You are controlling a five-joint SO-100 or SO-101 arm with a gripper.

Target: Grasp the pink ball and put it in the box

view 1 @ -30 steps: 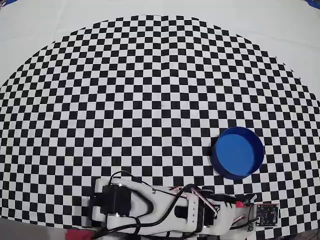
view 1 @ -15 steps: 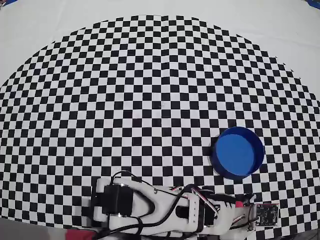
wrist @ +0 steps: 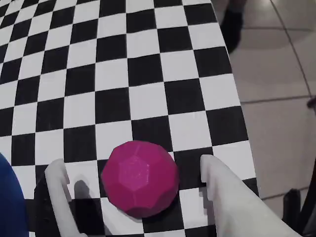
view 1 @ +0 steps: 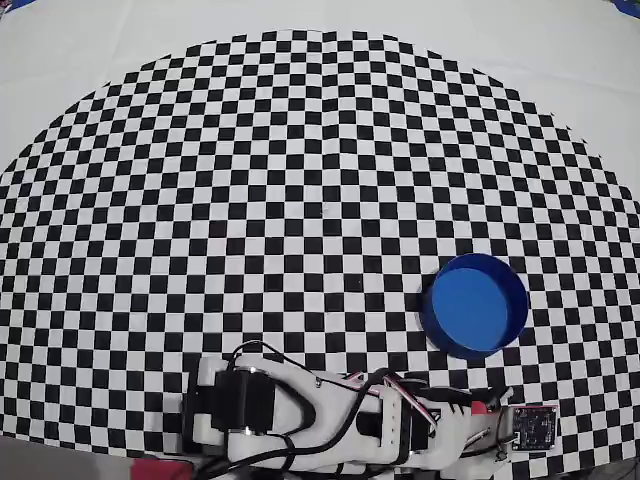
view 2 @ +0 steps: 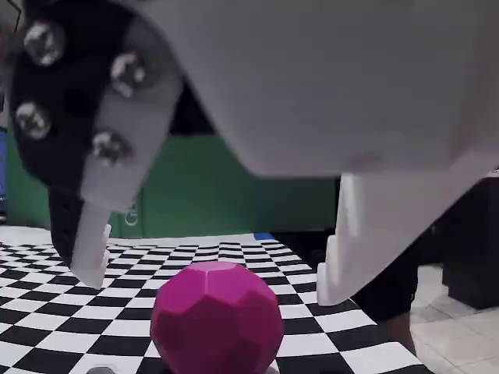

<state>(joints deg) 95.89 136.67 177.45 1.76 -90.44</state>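
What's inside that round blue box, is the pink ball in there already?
No. In the overhead view the box holds nothing; only its blue floor shows. The pink ball sits on the checkered mat between the open fingers. The arm covers it from overhead.

Overhead view straight down on checkered mat [view 1: 320, 200], wrist and low fixed views close on pink ball [wrist: 140, 178].

The pink ball [wrist: 140, 178], a matte magenta sphere with flat facets, is sitting on the checkered surface between my two spread fingers, which are not touching it; it is still covered by the arm in the overhead view. The box [view 1: 474, 305], a round, shallow, bright blue container, is lying upright around four o'clock in the overhead view, its inside showing only blue.
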